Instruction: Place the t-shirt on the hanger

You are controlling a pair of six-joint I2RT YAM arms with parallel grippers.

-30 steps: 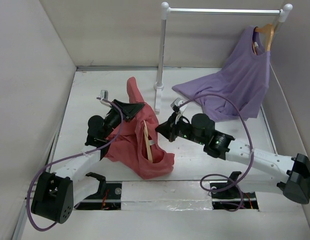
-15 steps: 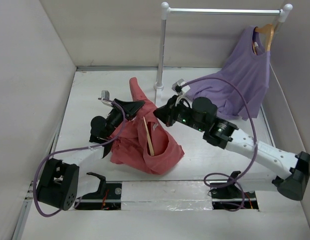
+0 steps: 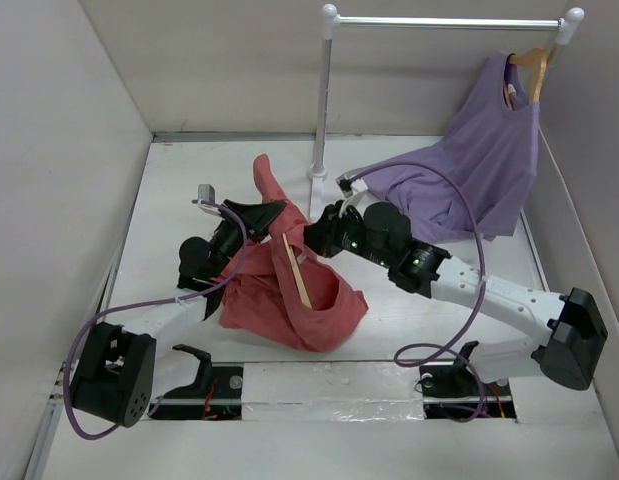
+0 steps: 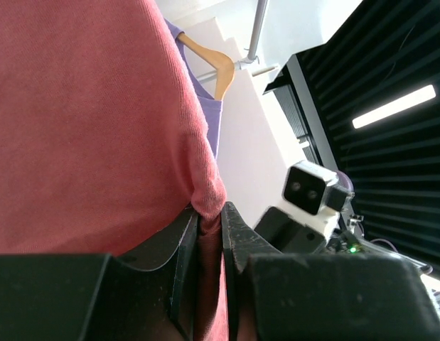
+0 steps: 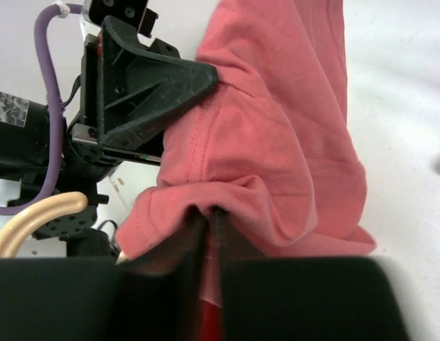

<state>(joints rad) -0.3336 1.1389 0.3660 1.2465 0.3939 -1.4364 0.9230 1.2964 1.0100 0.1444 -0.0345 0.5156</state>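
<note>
The coral-red t-shirt [image 3: 299,300] hangs bunched between my two grippers above the table's middle. The pale wooden hanger [image 3: 296,275] lies inside its folds, one arm showing; its hook [image 5: 35,217] curves at the lower left of the right wrist view. My left gripper [image 3: 271,215] is shut on a fold of the t-shirt [image 4: 99,121], pinched between its fingertips [image 4: 234,227]. My right gripper [image 3: 314,238] is shut on another fold of the t-shirt [image 5: 276,142], right beside the left gripper [image 5: 145,78].
A white garment rail [image 3: 324,95] stands at the back. A lilac-purple t-shirt [image 3: 479,170] hangs on a second wooden hanger [image 3: 534,65] at the rail's right end and drapes onto the table. Walls close in on the left and right.
My right gripper has moved left and back to the t-shirt's upper edge and taken hold of it beside the left gripper. The shirt's lower part has spread to the right.
</note>
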